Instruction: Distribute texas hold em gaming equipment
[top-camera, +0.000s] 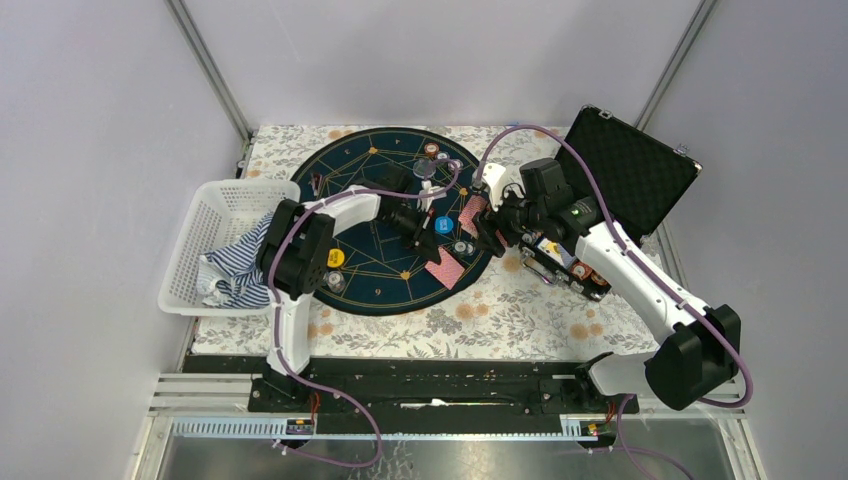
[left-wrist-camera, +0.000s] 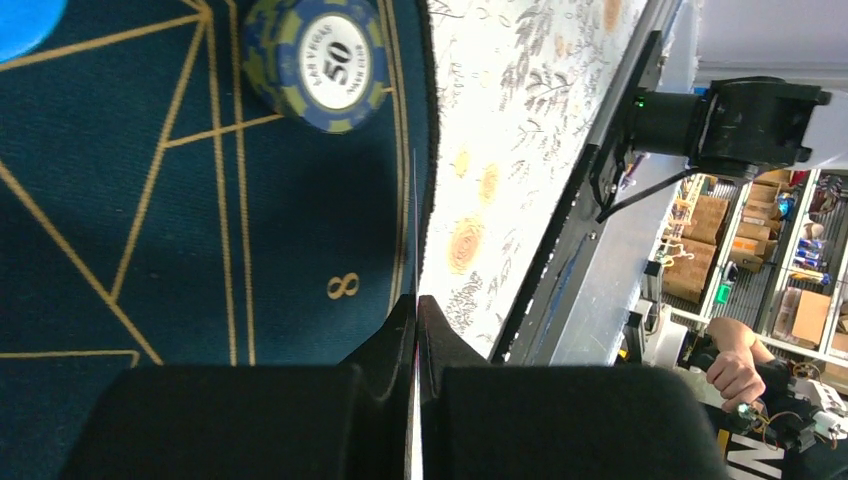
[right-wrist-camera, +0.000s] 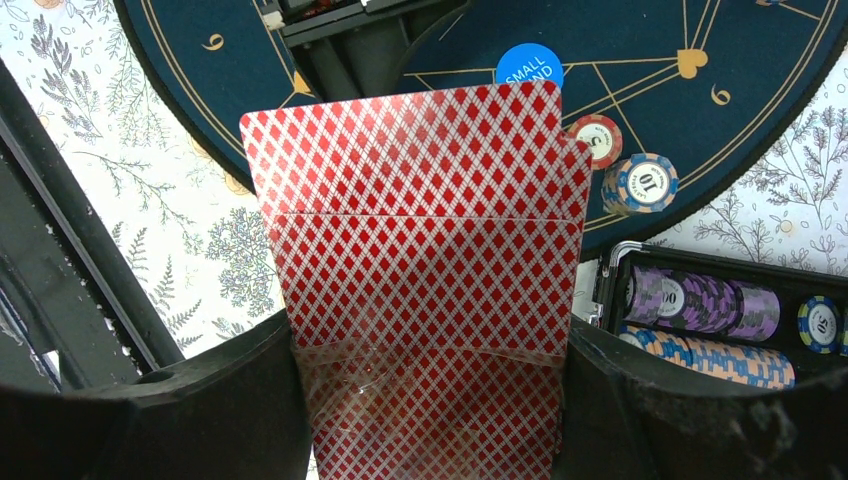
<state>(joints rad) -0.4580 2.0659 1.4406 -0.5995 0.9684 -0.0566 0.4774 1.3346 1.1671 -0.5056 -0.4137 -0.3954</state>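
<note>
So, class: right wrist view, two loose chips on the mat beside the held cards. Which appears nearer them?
The chip marked 5, right at the cards' edge; the blue-and-orange chip marked 10 lies farther out.

Chips (right-wrist-camera: 640, 183) lie on the mat (top-camera: 385, 275), basket (top-camera: 195, 245) left, case (top-camera: 625, 170) right.

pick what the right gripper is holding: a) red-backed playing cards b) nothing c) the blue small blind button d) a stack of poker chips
a: the right wrist view shows the red-backed playing cards clamped upright in the right gripper, one pad on each side of them.
</note>
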